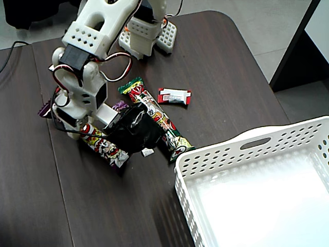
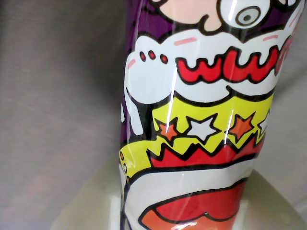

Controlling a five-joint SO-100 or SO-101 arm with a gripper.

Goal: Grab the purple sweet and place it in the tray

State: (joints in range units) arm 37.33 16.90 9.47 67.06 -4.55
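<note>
Dark desk point(image 1: 221, 67): purple sweet point(image 1: 105, 148) lies left of tray point(image 1: 231, 152), end effector point(image 1: 121, 139) down on it, grip can't tell; grasp step, next needs firm pinch & lift

A dark wooden table point(image 1: 231, 77) is shown. Laid on it are a purple sweet point(image 1: 105, 148) at left, a green sweet point(image 1: 146, 100) and a red sweet point(image 1: 175, 96) at centre, and a white tray point(image 1: 247, 141) near right.
</note>
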